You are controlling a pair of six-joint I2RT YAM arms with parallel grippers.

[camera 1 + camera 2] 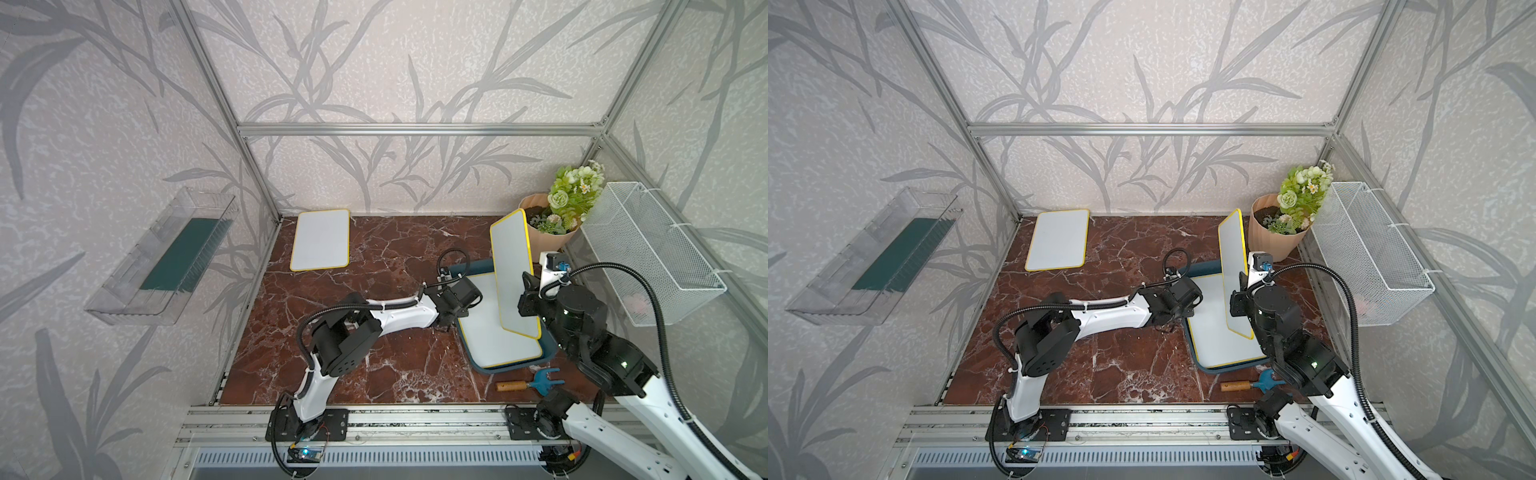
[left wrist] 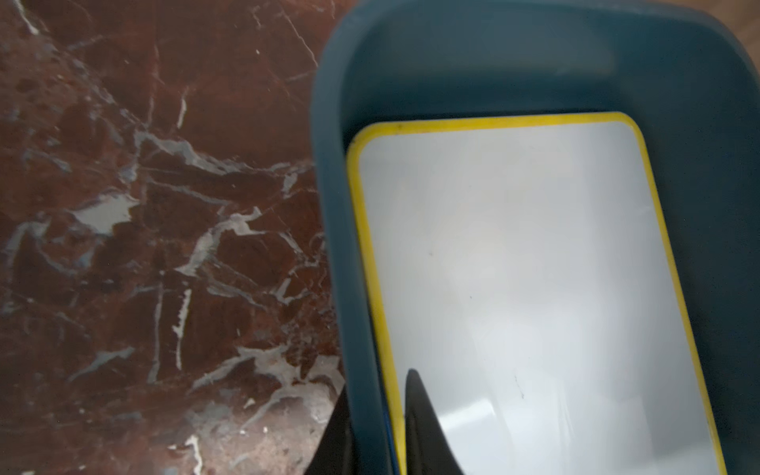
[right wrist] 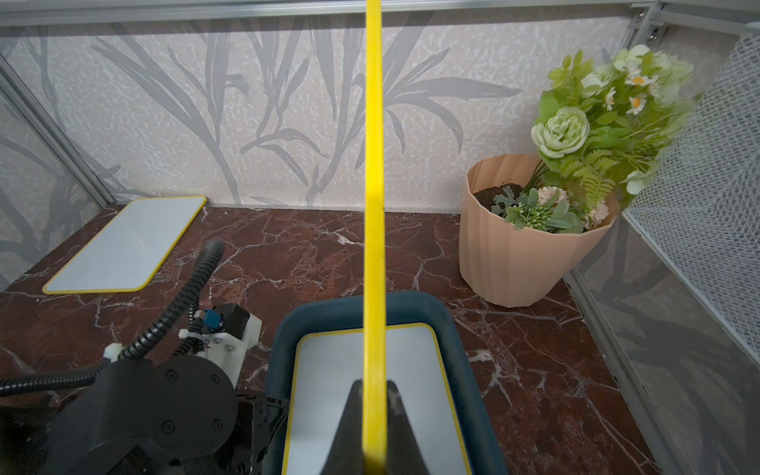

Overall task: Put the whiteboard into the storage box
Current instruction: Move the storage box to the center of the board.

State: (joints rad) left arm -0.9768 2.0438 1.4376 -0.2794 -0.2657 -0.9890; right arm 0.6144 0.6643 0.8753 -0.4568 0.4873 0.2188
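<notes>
Between the fingers of the right end effector point(image 3: 373, 384) I see the yellow rim of a whiteboard point(image 3: 373, 164), clamped tight and held upright. In both top views that board point(image 1: 515, 274) rises nearly upright over the storage box point(image 1: 505, 369); I cannot tell whether its lower edge touches anything. Under it a second whiteboard point(image 1: 486, 332) lies flat inside the teal box. On the box's side towards the left arm, the left end effector point(image 2: 376, 386) straddles the low wall point(image 2: 452, 61), one finger outside on the counter side and one inside over the lying board point(image 2: 534, 267), closed on that wall. Farther out, a garden fork point(image 1: 532, 383) with blue tines lies on the counter point(image 1: 374, 311) just beside the box's near end. A flower pot point(image 1: 557, 245) stands behind the box, beside the wire basket point(image 1: 652, 253). A third whiteboard point(image 1: 321, 240) lies flat at the far left corner, well apart, and a clear bin point(image 1: 162, 257) hangs on the left wall.
</notes>
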